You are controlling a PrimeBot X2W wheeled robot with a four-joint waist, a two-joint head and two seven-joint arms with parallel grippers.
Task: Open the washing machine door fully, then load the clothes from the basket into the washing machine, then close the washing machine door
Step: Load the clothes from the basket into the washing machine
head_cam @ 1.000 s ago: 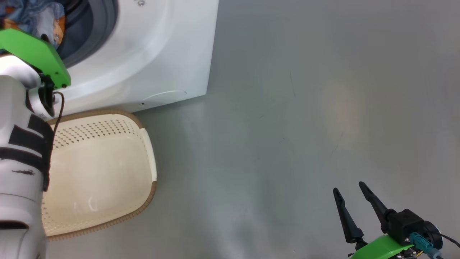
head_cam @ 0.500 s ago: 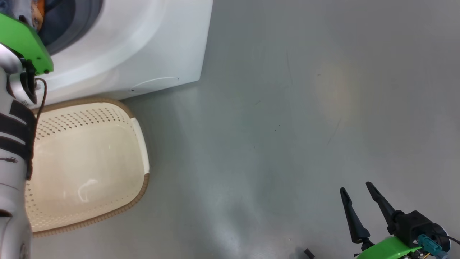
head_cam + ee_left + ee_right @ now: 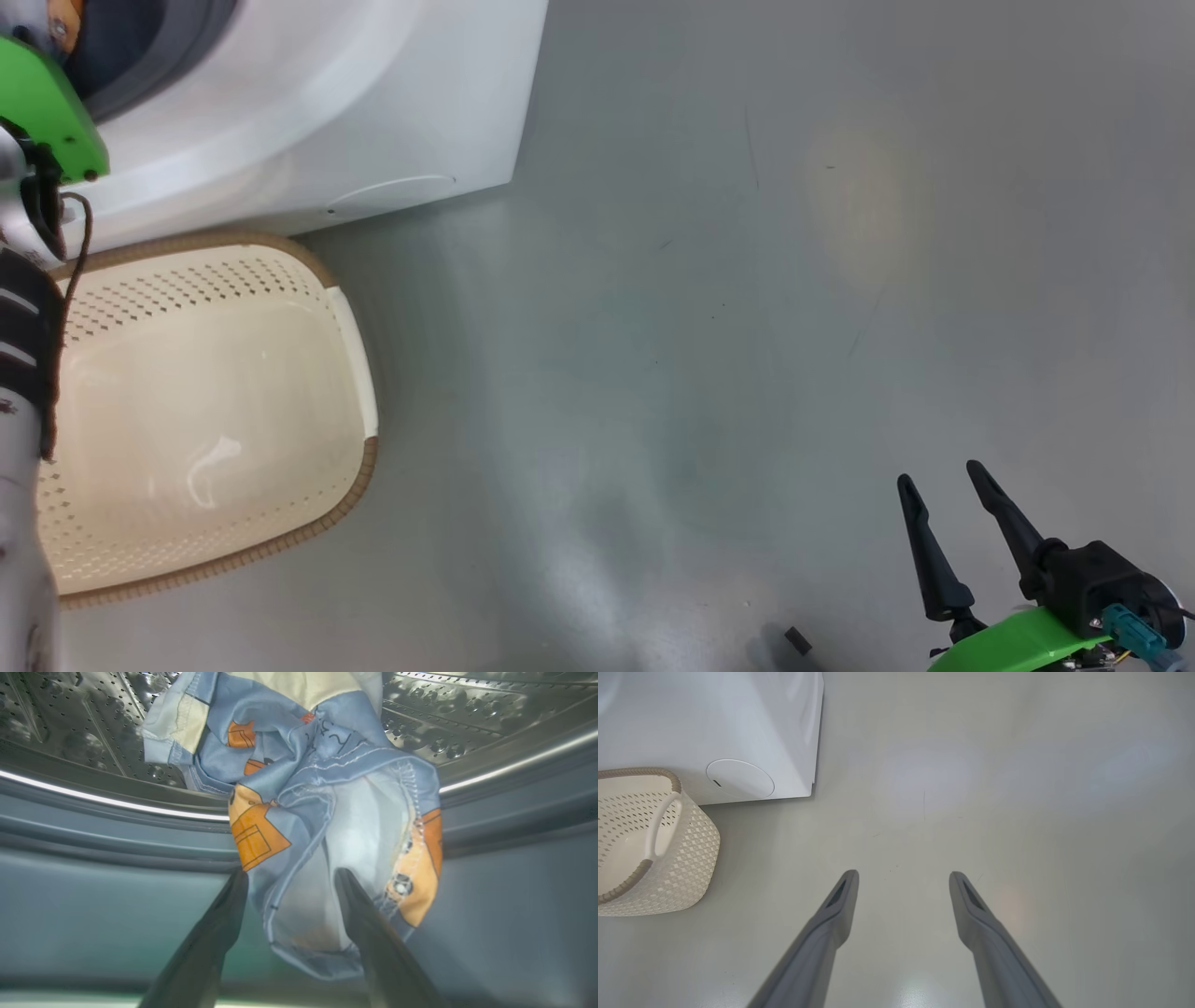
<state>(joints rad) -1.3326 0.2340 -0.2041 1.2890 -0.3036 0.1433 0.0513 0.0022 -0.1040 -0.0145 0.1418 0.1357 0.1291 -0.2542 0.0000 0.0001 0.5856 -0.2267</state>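
Green bracket (image 3: 42, 107) on my left wrist sits right at the opening of the washing machine (image 3: 308, 103). Seen along my left gripper (image 3: 289, 875), the clothes (image 3: 322, 788) are draped over the lip of that opening. The upper part of the light blue, orange-printed bundle lies on the perforated steel drum (image 3: 467, 709), and its lower fold hangs out across the grey gasket (image 3: 93, 830). A cream patch shows at the top of the bundle. My left fingers stand well spread. One is at the fold's left edge and the other is in front of the fabric, and the cloth sags loosely between them without being pinched.

The basket (image 3: 187, 280) stands on the floor (image 3: 747, 280) against the foot of the washing machine, just below the opening. Its cream bottom and perforated walls are in plain sight. To the right of it, low on the machine's front near the right corner, is a round hatch (image 3: 392, 191). Past that corner the grey floor runs on with faint scuffs. A small dark bit (image 3: 796, 639) lies on the floor well away from the machine; I cannot tell what it is. My right gripper (image 3: 939, 474) hovers above the floor far to the right of the machine, well apart from it and from the basket. Its two dark fingers are spread wide, and only floor shows between them.
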